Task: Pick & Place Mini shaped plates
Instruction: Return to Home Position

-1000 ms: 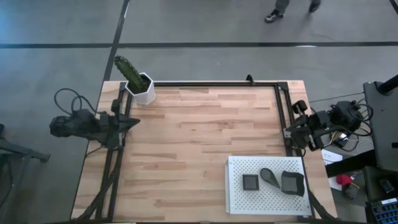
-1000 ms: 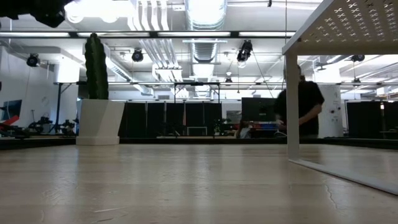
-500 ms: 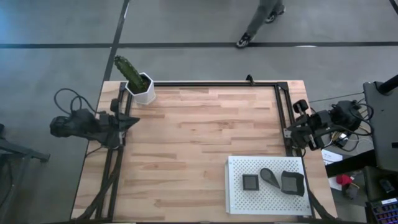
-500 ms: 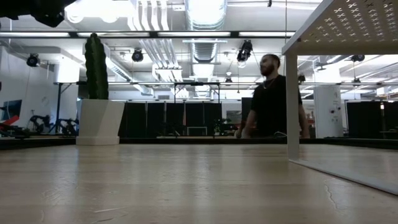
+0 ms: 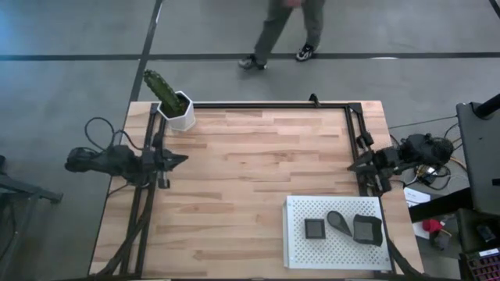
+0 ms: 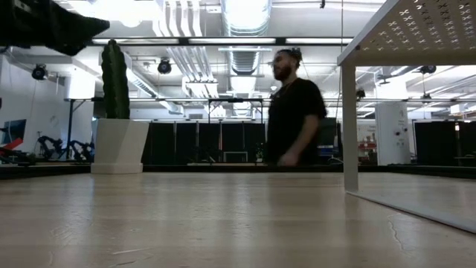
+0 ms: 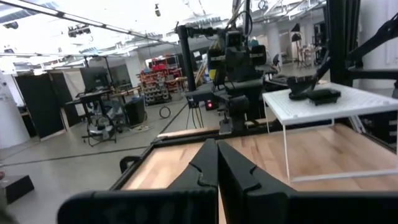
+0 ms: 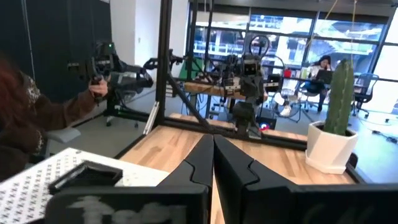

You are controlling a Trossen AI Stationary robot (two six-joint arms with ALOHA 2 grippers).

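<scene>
Three mini shaped plates lie on a raised white perforated tray (image 5: 297, 250) at the table's near right: a small square one (image 5: 314, 228), a teardrop one (image 5: 338, 222) and a larger square one (image 5: 367, 229). The left wrist view shows them far off as dark dishes (image 7: 314, 94) on the tray (image 7: 336, 107); in the right wrist view one plate (image 8: 87, 174) shows on the tray (image 8: 31, 190). My left gripper (image 5: 181, 159) (image 7: 216, 158) hangs shut over the table's left edge. My right gripper (image 5: 353, 166) (image 8: 212, 152) hangs shut over the right edge, just beyond the tray's far side. Neither touches anything.
A white pot with a green cactus (image 5: 173, 103) (image 6: 117, 112) (image 8: 333, 124) stands at the far left corner. The tray stands on thin legs (image 6: 349, 126). A black frame (image 5: 273, 105) rims the table. A person (image 5: 285, 31) (image 6: 294, 112) walks beyond the far edge. Bare wood (image 5: 250, 172) spans the middle.
Both grippers have come a little inward over the table: the left one toward the right edge, the right one toward the left edge, both still shut. The person beyond the far edge has walked toward the left. The plates have not moved.
</scene>
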